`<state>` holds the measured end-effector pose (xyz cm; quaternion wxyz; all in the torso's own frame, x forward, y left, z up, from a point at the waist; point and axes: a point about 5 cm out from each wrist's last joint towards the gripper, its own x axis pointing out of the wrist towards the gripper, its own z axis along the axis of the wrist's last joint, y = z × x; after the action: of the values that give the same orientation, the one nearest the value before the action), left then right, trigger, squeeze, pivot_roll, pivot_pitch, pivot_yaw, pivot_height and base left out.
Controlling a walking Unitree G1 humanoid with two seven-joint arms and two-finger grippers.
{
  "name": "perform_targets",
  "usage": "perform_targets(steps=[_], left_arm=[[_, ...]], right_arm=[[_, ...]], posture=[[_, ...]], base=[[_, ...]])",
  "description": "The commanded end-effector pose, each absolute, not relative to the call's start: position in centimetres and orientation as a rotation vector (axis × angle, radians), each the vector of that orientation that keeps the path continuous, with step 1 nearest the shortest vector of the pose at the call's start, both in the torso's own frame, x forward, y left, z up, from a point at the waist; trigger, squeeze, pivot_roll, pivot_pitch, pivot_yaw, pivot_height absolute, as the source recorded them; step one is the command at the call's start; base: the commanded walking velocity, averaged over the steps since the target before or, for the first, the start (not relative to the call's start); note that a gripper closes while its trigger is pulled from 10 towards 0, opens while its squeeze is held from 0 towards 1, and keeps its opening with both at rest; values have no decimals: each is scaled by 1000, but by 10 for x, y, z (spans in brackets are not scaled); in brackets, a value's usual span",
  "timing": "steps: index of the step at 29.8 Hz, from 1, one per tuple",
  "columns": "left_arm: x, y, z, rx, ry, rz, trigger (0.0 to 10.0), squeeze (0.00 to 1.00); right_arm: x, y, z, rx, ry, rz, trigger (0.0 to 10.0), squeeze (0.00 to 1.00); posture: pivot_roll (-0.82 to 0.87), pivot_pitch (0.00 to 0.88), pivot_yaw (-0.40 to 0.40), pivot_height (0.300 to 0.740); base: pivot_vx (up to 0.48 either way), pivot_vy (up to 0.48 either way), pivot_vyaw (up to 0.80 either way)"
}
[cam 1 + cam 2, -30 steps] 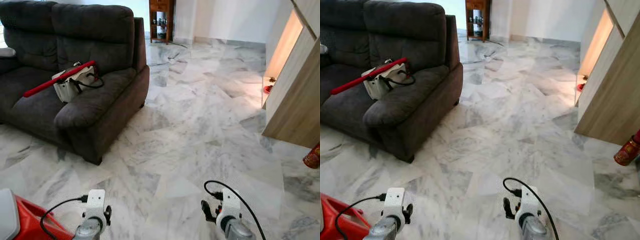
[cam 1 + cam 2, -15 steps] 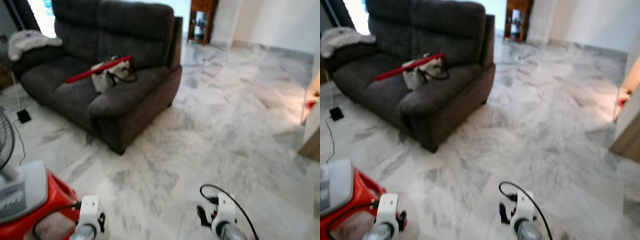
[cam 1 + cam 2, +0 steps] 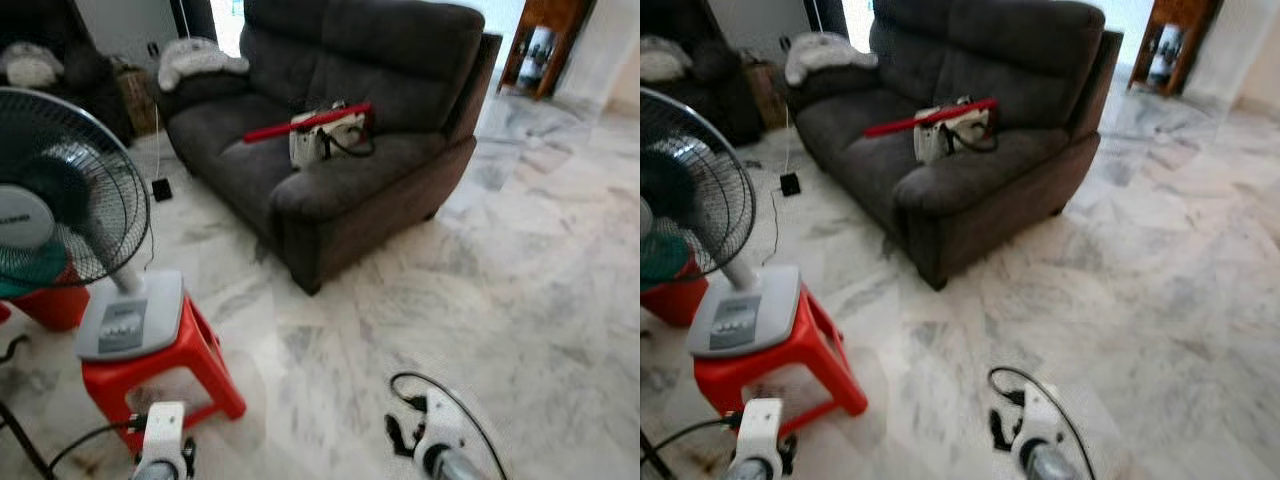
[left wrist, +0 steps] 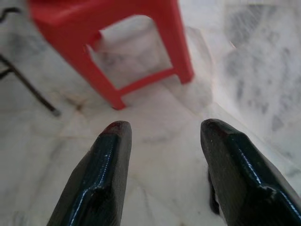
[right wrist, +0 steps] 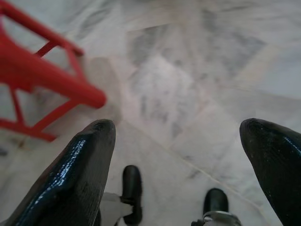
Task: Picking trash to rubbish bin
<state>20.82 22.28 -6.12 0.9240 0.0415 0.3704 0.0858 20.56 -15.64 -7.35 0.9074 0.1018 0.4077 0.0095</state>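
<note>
Marble floor (image 3: 520, 290), pale and veined, runs from the grippers out to the far right. A red bin shows at far left behind the fan, but no trash is in view, so which way the trash lies from either gripper, its long axis, and which arm is nearer cannot be told. Left gripper (image 4: 162, 136) and right gripper (image 5: 181, 141) both hang low with fingers spread, holding nothing. Near left, a fan (image 3: 60, 200) stands on a red stool (image 3: 160, 365); a dark sofa (image 3: 370, 170) sits beyond.
</note>
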Motion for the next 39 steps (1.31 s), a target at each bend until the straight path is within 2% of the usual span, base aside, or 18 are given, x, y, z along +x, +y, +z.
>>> perform_targets(steps=[1,39], left_arm=[[208,224,-61,80,765,180,10000,0],[198,231,-65,61,782,222,10000,0]], right_arm=[[205,-160,-74,198,844,21,10000,0],[201,-152,-76,201,861,60,10000,0]], posture=[[-53,0,56,740],[-18,0,43,740]], base=[[0,0,794],[0,0,793]])
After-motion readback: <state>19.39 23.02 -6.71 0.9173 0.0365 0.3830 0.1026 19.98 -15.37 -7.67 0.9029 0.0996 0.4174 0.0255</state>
